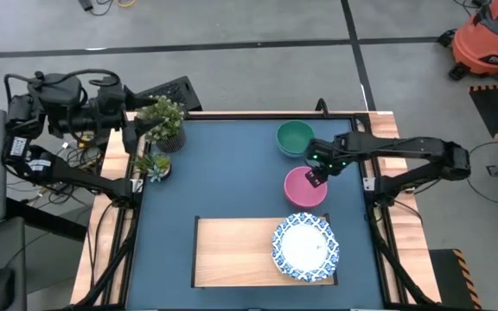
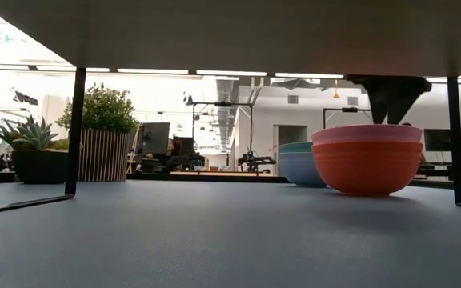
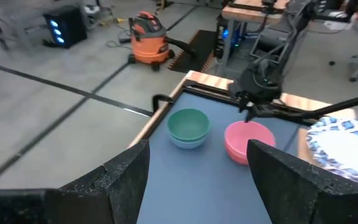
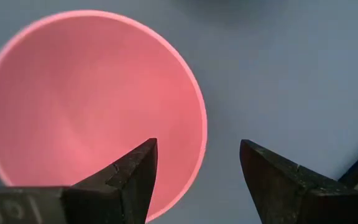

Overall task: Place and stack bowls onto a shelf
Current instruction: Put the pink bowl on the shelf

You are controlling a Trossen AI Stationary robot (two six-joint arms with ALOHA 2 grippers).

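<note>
Here the wooden shelf (image 1: pixel 232 250) already carries the patterned plate (image 1: pixel 305 248) at its right end, while the green bowl (image 1: pixel 294 137) and pink bowl (image 1: pixel 304 187) sit on the blue table (image 1: pixel 223 173) behind it. The right gripper (image 1: pixel 316 180), fingers part open, hangs over the pink bowl's rim, so picking it up seems the step in hand; next it likely must drop and close on the rim. The left gripper (image 3: pixel 197 168), also part open, waits by the plants.

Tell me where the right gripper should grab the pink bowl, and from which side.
Grip the pink bowl by its thin rim, from straight above: it sits upright, mouth open. The right gripper hangs open there, fingers straddling the rim on the side toward the table's right edge.
</note>
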